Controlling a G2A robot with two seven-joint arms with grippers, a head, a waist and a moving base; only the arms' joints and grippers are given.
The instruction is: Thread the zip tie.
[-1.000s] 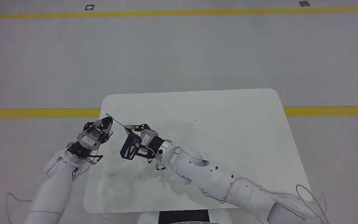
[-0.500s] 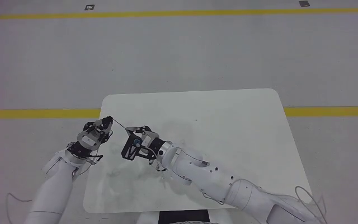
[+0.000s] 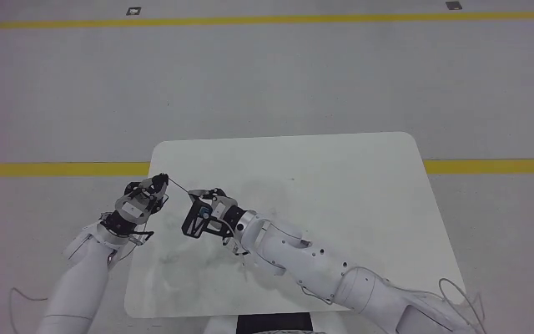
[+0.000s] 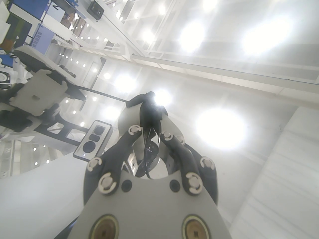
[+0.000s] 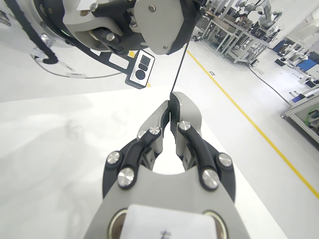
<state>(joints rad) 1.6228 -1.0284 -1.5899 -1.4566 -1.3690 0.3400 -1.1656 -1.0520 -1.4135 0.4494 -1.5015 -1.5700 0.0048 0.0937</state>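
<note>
Barely shifting, right gripper (image 5: 170, 106) and left gripper (image 4: 150, 109) stay clamped near the ends of the light, springy, probably slippery zip tie (image 5: 180, 68).

Zip tie (image 3: 175, 183), black, thin: one. Arms (image 3: 317, 259), white, jointed: two, each carrying one claw, making two claws in all: left claw (image 3: 155, 185), right claw (image 3: 193, 199). Surface (image 3: 350, 167), white, with rounded corners: one; floor (image 3: 267, 75) beyond it bears two yellow lines (image 3: 267, 18) and two small dark square markers (image 3: 133, 11).
</note>
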